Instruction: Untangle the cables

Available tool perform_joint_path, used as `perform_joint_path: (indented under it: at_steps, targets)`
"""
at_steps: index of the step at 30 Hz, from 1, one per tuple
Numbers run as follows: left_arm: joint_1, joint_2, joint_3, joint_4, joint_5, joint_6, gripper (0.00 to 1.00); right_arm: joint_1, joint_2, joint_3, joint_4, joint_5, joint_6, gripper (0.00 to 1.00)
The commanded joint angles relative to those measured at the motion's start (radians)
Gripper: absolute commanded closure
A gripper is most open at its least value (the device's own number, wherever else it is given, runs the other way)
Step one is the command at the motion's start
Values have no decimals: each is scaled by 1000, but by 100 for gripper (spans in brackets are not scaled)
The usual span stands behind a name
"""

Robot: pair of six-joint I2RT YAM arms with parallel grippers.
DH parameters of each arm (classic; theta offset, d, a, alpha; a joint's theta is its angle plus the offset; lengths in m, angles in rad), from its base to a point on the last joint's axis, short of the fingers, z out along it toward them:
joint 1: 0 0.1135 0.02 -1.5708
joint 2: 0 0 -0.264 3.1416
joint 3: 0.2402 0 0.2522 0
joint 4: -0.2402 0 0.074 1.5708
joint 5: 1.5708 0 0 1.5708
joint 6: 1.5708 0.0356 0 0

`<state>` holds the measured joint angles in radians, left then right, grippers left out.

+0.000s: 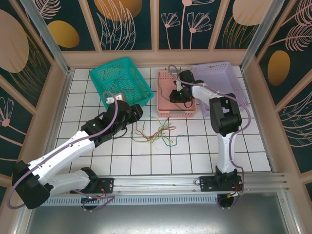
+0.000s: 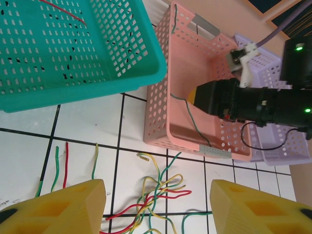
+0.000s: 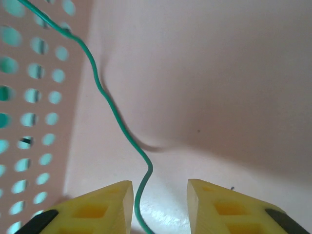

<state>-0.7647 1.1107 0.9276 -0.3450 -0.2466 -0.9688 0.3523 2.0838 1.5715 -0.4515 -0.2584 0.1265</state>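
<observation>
Right gripper (image 3: 160,195): inside the pink basket (image 1: 161,97), jaws parted, 1 green cable (image 3: 117,122) running loose between them, not pinched.
Left gripper (image 2: 157,187): at the front right corner of the teal basket, wide open, empty, above the tangle (image 2: 163,191).
Tangle: yellow, green and red cables on the table (image 1: 204,151) before the pink basket.
Handling: light, limp, springy; probably best pinched near a free end.
</observation>
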Motion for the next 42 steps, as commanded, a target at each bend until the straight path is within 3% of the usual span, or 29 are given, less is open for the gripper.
perform_joint_path:
  at_steps: [1, 9, 15, 19, 24, 28, 36, 42]
  targets:
    - [2, -15, -14, -21, -13, -17, 41, 1, -100, -1, 4, 20, 38, 65]
    - [2, -27, -46, -53, -12, -45, 41, 36, -272, -143, 66, 33, 128, 66]
    - [1, -31, -112, -90, 55, -75, 40, 179, -470, -359, 36, 119, 281, 66]
    - [2, -27, -177, -89, 113, -89, 40, 242, -618, -555, 9, 80, 442, 66]
    - [1, 4, -240, -49, 200, -84, 37, 233, -762, -704, -61, 65, 566, 62]
    - [1, 49, -247, -40, 258, -125, 36, 157, -851, -799, -109, 37, 740, 60]
    - [2, 86, -239, 4, 289, -331, 35, 163, -715, -796, -65, 25, 1126, 59]
    - [2, 53, -361, 174, 353, -608, 35, 241, -624, -777, -4, 39, 1366, 55]
